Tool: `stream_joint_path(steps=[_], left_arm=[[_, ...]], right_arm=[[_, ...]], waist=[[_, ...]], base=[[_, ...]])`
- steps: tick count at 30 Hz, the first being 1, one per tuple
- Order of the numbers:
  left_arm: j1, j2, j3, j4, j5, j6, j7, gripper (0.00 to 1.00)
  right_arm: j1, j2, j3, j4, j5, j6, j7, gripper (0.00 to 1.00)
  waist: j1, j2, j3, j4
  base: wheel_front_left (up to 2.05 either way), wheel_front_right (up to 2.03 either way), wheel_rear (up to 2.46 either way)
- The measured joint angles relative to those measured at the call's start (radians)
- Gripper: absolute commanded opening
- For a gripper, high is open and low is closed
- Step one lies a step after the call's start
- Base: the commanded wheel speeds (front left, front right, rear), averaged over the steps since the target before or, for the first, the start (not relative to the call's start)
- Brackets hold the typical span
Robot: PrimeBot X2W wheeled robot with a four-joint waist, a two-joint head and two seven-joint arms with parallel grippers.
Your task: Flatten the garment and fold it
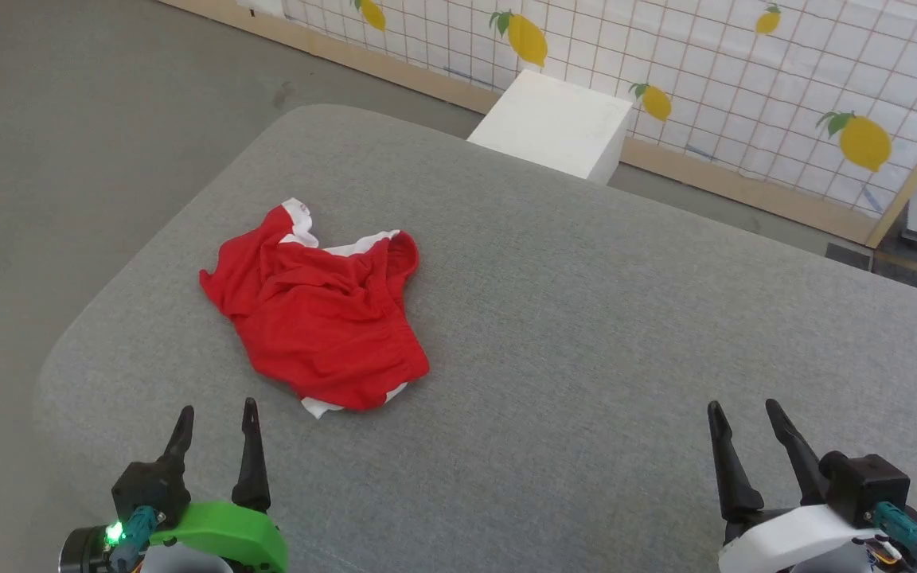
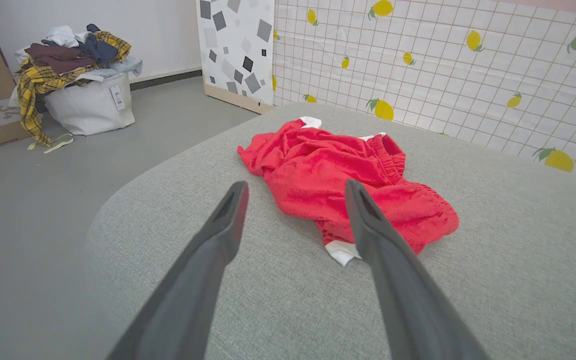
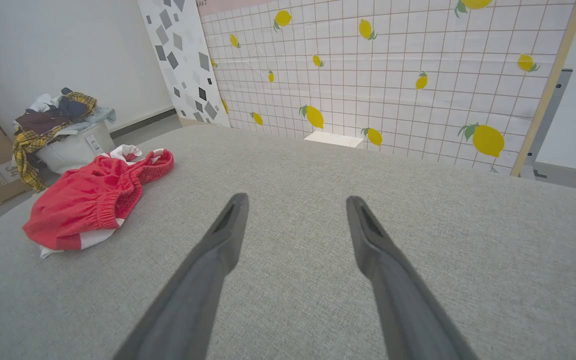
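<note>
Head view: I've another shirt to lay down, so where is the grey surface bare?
Bare: the wide stretch of grey surface between the garment and the right gripper. Crowded: the left part, garment lying beyond the left gripper.

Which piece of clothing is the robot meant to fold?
Find the large grey fabric-covered platform before the lemon-patterned wall. Near its left side, ahead of the left gripper, lies a crumpled bright red garment. White trim bands set it apart from the mixed clothes heaped in the white basket on the floor.
</note>
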Motion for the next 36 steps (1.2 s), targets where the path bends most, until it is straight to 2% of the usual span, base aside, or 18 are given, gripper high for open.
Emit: stream_joint_path(steps=[16,23,28,31,36], left_arm=[[0.007,0.004,0.013,0.031,-0.025,-0.001,-0.036,1.0],[0.007,0.004,0.014,0.033,-0.029,-0.004,-0.039,1.0],[-0.025,0.013,0.017,0.048,-0.055,-0.034,-0.037,1.0],[-0.116,0.026,0.027,0.079,-0.123,-0.066,0.004,1.0],[-0.323,0.098,0.02,0.183,-0.274,-0.102,0.227,1.0]], right_arm=[[0.01,0.0,-0.005,0.028,0.012,0.0,-0.037,1.0],[0.01,0.0,-0.006,0.03,0.012,0.0,-0.04,1.0],[0.008,0.0,-0.008,0.028,0.006,0.0,-0.04,1.0],[0.001,0.0,-0.009,0.025,-0.007,0.0,-0.04,1.0],[-0.039,0.0,-0.023,0.012,-0.051,0.0,-0.039,1.0]], waist=[[0.0,0.0,0.006,0.053],[0.0001,0.0,0.017,0.035],[0.0,0.0,0.034,0.009],[0.0,0.0,0.054,-0.006],[0.0,0.0,0.108,-0.038]], base=[[0.0,0.0,0.0],[0.0,0.0,0.0],[0.0,0.0,0.0],[0.0,0.0,0.0],[0.0,0.0,0.0]])
